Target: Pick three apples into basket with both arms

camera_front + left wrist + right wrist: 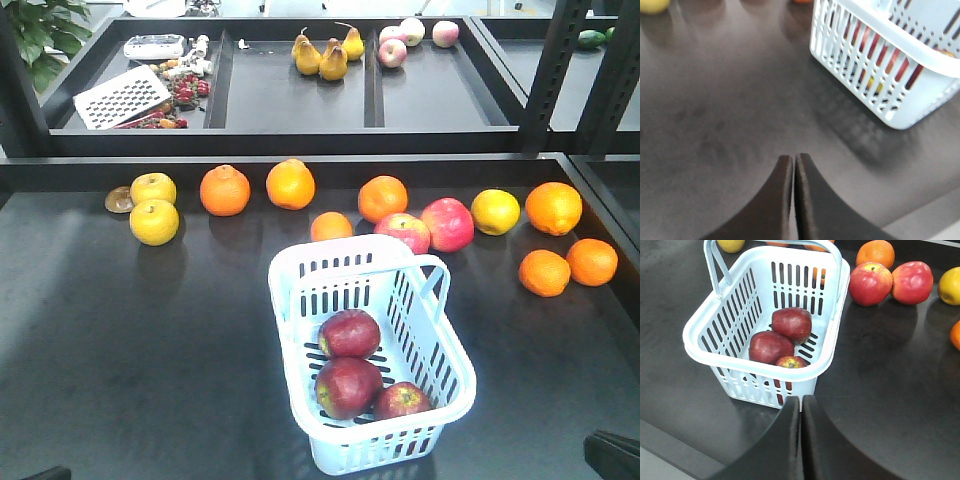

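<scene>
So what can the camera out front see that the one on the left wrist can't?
Only the front view shows the three dark red apples whole, the oranges, the pink-red apples and the back shelf's pears. Only the left wrist view shows the left gripper's fingers, closed and empty above bare tabletop. Both show the basket; through its slots the wrist view catches only slivers of red.

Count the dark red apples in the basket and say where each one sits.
3, all in the basket: one apple toward the middle, one in front of it, and a smaller one with a yellow patch at the front right. None seems hidden.
</scene>
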Robot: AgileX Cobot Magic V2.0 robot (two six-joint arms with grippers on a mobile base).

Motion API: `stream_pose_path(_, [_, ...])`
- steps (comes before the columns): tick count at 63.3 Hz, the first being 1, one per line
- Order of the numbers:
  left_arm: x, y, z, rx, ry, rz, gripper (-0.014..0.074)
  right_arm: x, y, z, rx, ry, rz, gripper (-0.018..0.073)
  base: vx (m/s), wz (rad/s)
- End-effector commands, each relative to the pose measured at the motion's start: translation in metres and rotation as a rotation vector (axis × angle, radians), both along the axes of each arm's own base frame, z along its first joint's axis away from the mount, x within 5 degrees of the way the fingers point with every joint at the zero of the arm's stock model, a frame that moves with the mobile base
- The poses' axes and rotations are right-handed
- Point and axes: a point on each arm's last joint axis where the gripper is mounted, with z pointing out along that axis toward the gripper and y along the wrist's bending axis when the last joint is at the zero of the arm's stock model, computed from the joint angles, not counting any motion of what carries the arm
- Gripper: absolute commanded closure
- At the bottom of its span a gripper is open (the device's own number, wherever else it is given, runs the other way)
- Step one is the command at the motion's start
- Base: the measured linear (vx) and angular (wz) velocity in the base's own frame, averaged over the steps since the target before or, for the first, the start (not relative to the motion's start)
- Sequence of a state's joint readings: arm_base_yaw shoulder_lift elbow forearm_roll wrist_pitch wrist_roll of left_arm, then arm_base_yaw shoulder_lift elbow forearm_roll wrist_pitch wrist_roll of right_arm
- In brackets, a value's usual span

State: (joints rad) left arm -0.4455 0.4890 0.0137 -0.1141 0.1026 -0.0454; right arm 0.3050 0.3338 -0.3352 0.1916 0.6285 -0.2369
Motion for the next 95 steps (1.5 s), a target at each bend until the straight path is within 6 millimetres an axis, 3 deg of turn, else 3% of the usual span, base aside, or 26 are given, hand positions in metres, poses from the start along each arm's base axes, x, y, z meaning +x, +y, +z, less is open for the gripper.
stream_pose_path(1, [0.002, 0.001, 0.008, -0.045, -0.149, 0.006, 0.0603, 0.004, 0.0, 0.014, 0.028, -0.084, -0.019, 0.0564, 0.0, 0.0])
stream_pose_path(14, [-0.005, 0.007, 0.021, 0.004, -0.336, -0.004, 0.0603, 0.004, 0.0, 0.014, 0.028, -0.083, -0.019, 0.0564, 0.0, 0.0])
stream_pose_path(37, [-0.022, 0.033, 0.041, -0.016, -0.625, 0.32, 0.0603, 0.004, 0.0, 0.014, 0.028, -0.083, -0.019, 0.0564, 0.0, 0.0])
stream_pose_path(54, [-0.022, 0.042, 0.039, -0.048, -0.593, 0.492, 0.0603, 0.004, 0.0, 0.014, 0.027, -0.082, -0.019, 0.0564, 0.0, 0.0])
stream_pose_path(95, [-0.022, 0.042, 0.039, -0.069, -0.589, 0.497, 0.0603, 0.004, 0.0, 0.014, 0.028, -0.081, -0.019, 0.0564, 0.0, 0.0])
